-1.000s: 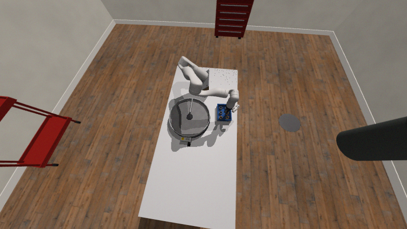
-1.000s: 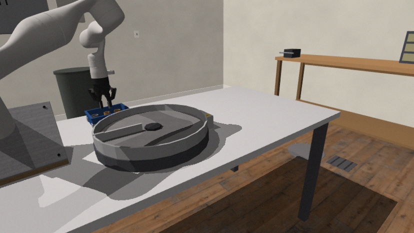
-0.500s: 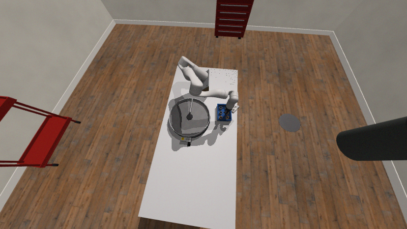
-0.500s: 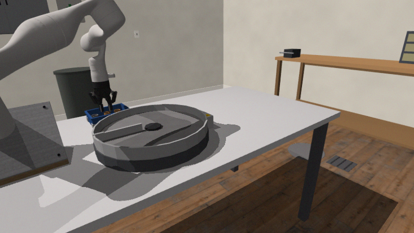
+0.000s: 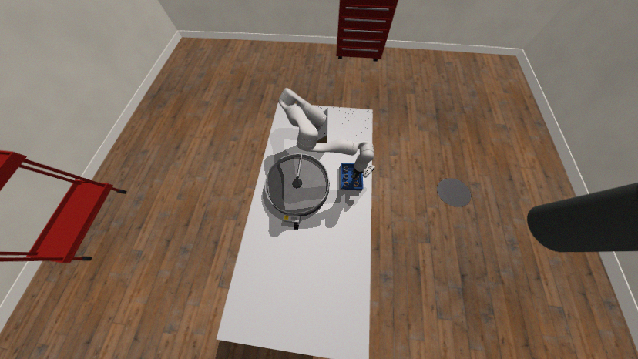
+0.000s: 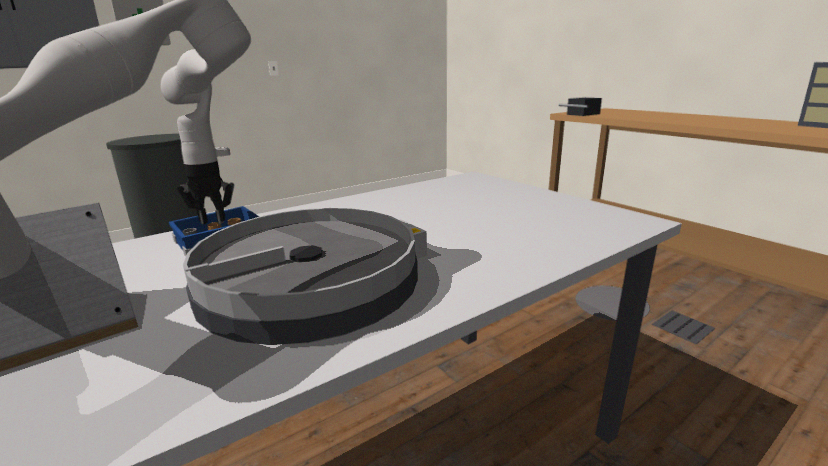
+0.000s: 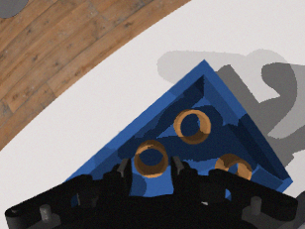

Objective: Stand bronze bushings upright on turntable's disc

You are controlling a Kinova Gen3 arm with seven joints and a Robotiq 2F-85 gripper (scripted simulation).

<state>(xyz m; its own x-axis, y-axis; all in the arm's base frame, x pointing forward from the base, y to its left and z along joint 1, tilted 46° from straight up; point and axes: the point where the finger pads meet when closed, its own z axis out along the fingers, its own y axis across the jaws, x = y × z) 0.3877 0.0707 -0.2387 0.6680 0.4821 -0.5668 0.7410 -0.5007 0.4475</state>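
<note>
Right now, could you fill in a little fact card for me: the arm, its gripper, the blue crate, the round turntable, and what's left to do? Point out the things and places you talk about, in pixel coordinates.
arm: reaching over the crate
gripper [image 6: 210, 222] [image 7: 151, 170]: open, fingers on either side of a copper-coloured ring [image 7: 144, 171], not gripping it
blue crate [image 5: 351, 188] [image 6: 184, 239] [image 7: 131, 119]: on the table beside the turntable, holding several rings
turntable [image 5: 307, 196] [image 6: 347, 243]: low rim, dark hub in the middle, no rings visible on its disc
left to do: bronze rings onto the disc
</note>
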